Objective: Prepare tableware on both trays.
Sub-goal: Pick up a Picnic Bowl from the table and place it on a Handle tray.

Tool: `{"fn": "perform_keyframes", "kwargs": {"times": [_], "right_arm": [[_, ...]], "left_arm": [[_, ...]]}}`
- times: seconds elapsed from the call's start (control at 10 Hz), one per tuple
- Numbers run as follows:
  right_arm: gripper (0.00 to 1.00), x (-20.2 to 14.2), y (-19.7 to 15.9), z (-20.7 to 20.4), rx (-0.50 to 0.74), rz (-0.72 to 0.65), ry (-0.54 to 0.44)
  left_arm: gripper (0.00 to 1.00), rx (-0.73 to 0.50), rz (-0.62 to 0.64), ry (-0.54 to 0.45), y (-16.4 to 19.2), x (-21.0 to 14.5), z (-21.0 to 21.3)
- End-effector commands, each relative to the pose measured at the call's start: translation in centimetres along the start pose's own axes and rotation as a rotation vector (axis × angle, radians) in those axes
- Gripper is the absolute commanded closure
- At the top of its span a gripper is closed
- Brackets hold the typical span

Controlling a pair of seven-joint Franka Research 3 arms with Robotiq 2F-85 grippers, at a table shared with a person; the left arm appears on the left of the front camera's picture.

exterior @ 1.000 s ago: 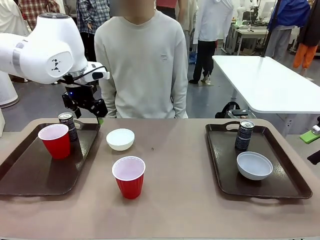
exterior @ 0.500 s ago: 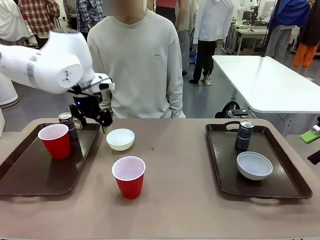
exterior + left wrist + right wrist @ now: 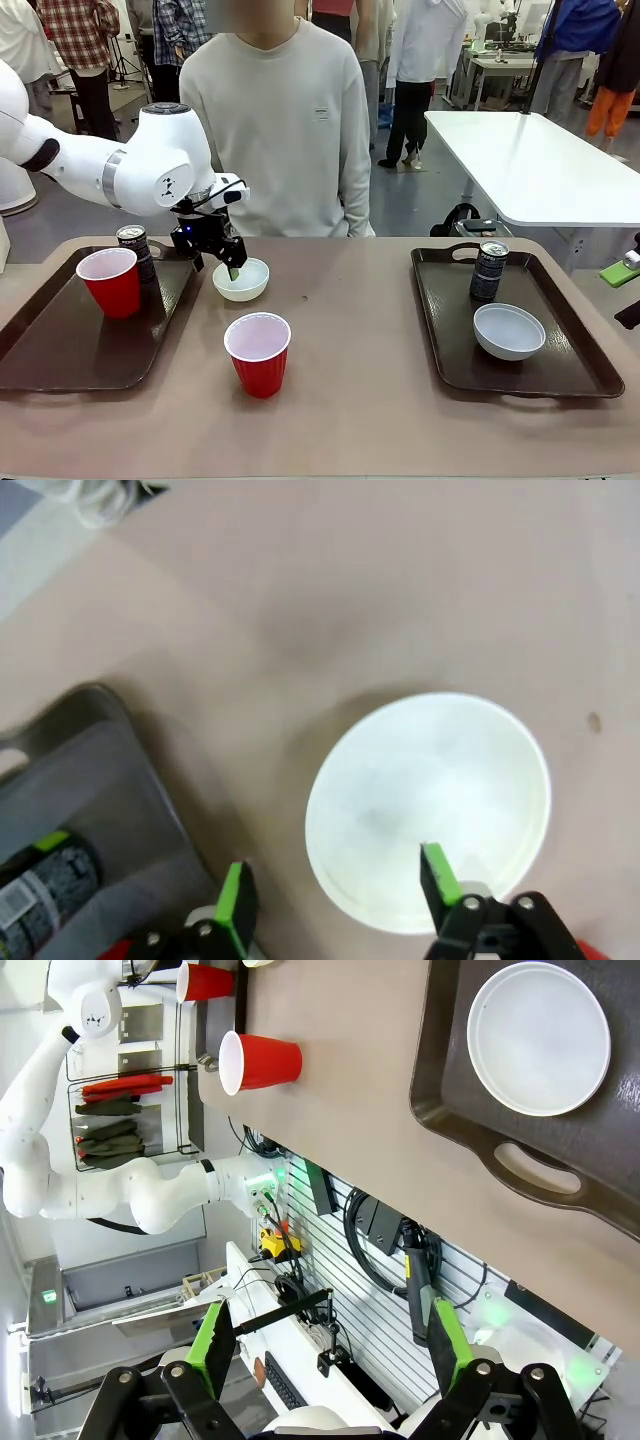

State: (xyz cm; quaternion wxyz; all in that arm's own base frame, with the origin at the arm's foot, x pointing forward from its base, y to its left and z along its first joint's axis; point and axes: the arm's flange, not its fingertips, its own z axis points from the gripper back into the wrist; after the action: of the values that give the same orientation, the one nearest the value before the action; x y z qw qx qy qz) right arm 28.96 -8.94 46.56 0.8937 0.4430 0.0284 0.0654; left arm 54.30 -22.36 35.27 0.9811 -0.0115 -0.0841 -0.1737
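The left gripper (image 3: 217, 266) was open, its jaws astride the rim of a small round white bowl (image 3: 243, 283) near the far edge of the brown table (image 3: 380, 420), just beside the left dark brown rectangular plastic tray (image 3: 60, 355). Contact could not be confirmed. That tray carried a red plastic cup (image 3: 110, 282) and a slim dark drink can (image 3: 135, 250) at its far edge. A second red cup (image 3: 259, 353) stood on the table towards its near edge. The right gripper (image 3: 330, 1345) was open, off the table's edge.
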Motion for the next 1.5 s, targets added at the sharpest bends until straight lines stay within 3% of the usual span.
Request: {"fn": "perform_keyframes", "kwargs": {"times": [0.0, 0.1, 0.3, 0.4, 0.6, 0.8, 1.0, 1.2, 1.4], "right_arm": [[0.00, 0.2, 0.0, -0.1, 0.020, 0.003, -0.010], [0.00, 0.2, 0.0, -0.1, 0.020, 0.003, -0.010], [0.00, 0.2, 0.0, -0.1, 0.020, 0.003, -0.010], [0.00, 0.2, 0.0, -0.1, 0.020, 0.003, -0.010], [0.00, 0.2, 0.0, -0.1, 0.020, 0.003, -0.010], [0.00, 0.2, 0.0, -0.1, 0.020, 0.003, -0.010], [0.00, 0.2, 0.0, -0.1, 0.020, 0.003, -0.010], [0.00, 0.2, 0.0, -0.1, 0.020, 0.003, -0.010], [0.00, 0.2, 0.0, -0.1, 0.020, 0.003, -0.010]], "left_arm": [[0.84, 0.001, 0.051, -0.041, -0.2, 0.3, 0.0], [1.00, 0.001, 0.055, -0.025, -0.3, 0.6, -0.5], [1.00, 0.016, 0.077, 0.001, -0.2, 0.5, -0.8], [0.88, 0.016, 0.083, 0.009, -0.3, 0.6, -0.7], [1.00, 0.009, 0.084, 0.011, -0.4, 0.5, -0.8], [1.00, 0.027, 0.096, 0.008, -0.3, 0.3, 0.1], [1.00, 0.030, 0.104, 0.078, -0.2, -1.6, 4.9], [1.00, 0.012, 0.089, 0.011, 1.0, -5.7, 13.4], [1.00, 0.032, 0.082, -0.011, 1.6, -9.5, 16.8]]}}
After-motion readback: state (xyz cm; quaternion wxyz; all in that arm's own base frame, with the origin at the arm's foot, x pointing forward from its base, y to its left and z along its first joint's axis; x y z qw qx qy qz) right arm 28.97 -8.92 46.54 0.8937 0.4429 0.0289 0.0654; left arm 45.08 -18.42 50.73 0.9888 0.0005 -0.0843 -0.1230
